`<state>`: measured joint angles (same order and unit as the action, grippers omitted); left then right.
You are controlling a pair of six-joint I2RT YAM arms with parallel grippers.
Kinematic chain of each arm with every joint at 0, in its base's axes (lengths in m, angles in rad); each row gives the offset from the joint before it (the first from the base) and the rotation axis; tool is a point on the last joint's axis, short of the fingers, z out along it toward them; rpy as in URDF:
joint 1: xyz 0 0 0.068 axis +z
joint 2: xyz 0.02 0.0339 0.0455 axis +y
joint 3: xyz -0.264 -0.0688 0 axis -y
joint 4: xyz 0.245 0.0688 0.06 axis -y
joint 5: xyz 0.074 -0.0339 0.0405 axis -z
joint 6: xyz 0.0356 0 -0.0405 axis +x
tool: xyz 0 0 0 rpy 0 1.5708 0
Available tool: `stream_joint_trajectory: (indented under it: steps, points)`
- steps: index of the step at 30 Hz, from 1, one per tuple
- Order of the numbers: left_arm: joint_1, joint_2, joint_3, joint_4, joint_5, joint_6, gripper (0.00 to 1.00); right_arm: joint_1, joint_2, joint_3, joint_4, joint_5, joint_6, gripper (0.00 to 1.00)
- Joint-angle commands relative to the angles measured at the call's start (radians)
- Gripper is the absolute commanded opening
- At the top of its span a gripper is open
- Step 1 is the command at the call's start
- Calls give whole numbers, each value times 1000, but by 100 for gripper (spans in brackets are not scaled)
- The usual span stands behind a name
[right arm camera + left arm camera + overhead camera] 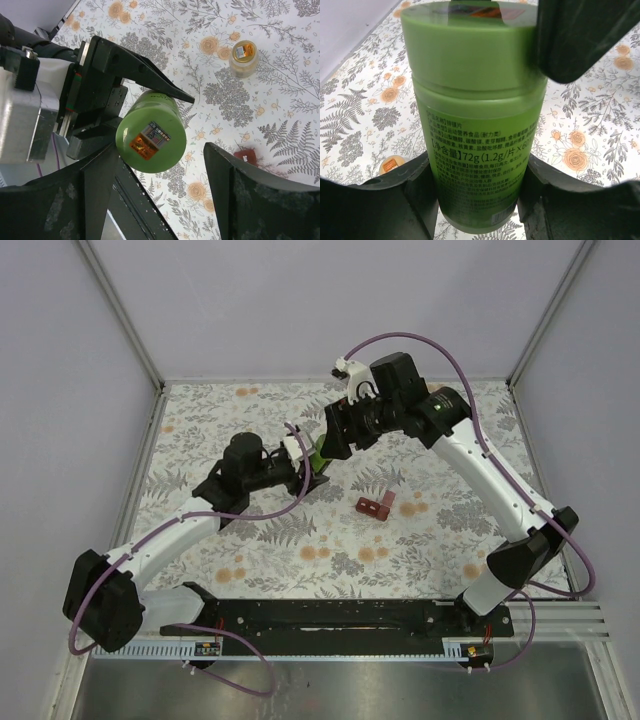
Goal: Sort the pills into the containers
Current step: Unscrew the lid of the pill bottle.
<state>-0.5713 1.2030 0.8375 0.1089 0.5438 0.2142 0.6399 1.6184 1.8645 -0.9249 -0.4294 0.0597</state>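
Closest to the left wrist camera is the green bottle (475, 125), which fills the middle of the picture, with small printed text on its body and its cap at the top. My left end effector (477, 200) holds this bottle by the lower part of the body, one dark finger pressed on each side. In the top view the bottle is tilted, its cap end pointing toward the right arm, over the back middle of the desk (250, 540), which is covered with a cloth of grey leaves and orange flowers. The cap faces the right wrist camera and has a small orange and white sticker (150, 140) on its flat top. My right end effector (170, 195) stands wide around the cap: one finger is just beside the cap edge, and I cannot tell if it touches, while the other finger is clearly apart from it with cloth visible in the gap. The small pale-and-orange bottle (243, 58) stands upright on the cloth, apart from both end effectors. The dark-red pill box (375, 505) lies on the cloth to the right of the green bottle and nearer to the arm bases, touched by nothing.
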Motion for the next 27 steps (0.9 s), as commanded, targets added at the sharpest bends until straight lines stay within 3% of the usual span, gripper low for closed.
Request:
stream_joint_trajectory:
  steps: [1,9,13,15,18,19,22,27]
  points:
    - [-19,-37,46,29,-77,39,0,-16,11,61,34,-68,54,78]
    - [-41,-31,57,17,-107,51,0,-29,31,29,58,-124,78,72]
    - [-44,-28,60,12,-110,51,0,-29,35,9,64,-137,80,61]
    - [-44,-30,58,11,-110,51,0,-28,34,1,69,-140,78,53]
    - [-44,-31,60,5,-93,50,0,-29,31,-5,69,-138,59,32]
    - [-44,-33,61,-6,-65,47,0,-31,28,-7,64,-137,49,21]
    - [-41,-34,77,-52,59,37,0,-31,14,1,43,-140,-12,6]
    - [-33,-22,121,-130,298,-12,0,-31,-52,-19,20,-184,-214,2]
